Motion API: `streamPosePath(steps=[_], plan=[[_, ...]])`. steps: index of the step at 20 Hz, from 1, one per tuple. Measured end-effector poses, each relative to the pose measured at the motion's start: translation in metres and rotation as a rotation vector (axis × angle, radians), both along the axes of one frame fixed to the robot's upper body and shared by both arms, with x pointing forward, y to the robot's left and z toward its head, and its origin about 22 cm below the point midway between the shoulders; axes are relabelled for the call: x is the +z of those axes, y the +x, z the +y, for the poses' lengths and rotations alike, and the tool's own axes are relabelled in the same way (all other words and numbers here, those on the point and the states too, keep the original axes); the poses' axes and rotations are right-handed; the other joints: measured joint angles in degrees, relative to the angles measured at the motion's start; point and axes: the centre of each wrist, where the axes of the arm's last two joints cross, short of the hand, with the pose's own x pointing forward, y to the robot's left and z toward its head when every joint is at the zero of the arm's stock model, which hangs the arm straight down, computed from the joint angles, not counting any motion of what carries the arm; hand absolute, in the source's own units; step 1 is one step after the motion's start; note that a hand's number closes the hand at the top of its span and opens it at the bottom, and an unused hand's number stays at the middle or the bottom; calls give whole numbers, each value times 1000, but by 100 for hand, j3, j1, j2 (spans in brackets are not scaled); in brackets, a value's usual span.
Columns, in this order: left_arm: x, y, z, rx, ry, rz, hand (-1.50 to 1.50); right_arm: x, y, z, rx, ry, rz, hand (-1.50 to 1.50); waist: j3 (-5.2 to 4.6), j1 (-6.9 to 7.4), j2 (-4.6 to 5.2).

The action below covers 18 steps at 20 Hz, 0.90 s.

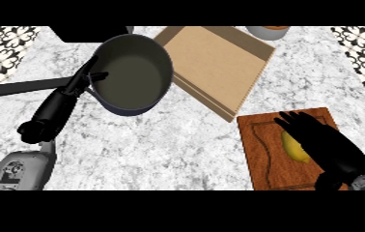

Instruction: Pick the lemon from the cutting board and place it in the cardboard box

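Right hand (319, 139), black, lies fingers extended over the yellow lemon (294, 151) on the brown wooden cutting board (260, 149), not grasping it. Shallow tan cardboard box (217, 66) sits near. Left hand (61, 103) rests released.

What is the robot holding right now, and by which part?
Nothing is clearly held. The right hand lies over the lemon on the cutting board; a grasp cannot be told. The left hand holds nothing.

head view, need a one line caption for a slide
Right hand lowered over the lemon on the cutting board, cardboard box open beyond.
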Motion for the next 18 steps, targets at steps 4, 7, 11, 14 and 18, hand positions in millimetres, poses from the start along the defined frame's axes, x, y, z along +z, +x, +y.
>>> streamPosePath(steps=[4,7,11,14,18], plan=[[-2,-6,-3,-9,0,3,0,-10,4,-3,-17,-8,2,-150,-2,0,1],[3,-2,-5,-5,5,5,0,-15,8,-5,-30,-30,-6,-150,-1,-3,2],[2,-3,-5,-6,0,-3,0,-22,18,-10,-44,-40,-8,-150,-1,0,3],[2,-2,-6,-3,1,-1,0,-30,20,-15,-49,-33,6,-150,-2,-2,2],[2,2,-3,-3,0,-2,0,-49,23,-14,-7,-35,18,150,2,3,-3]])
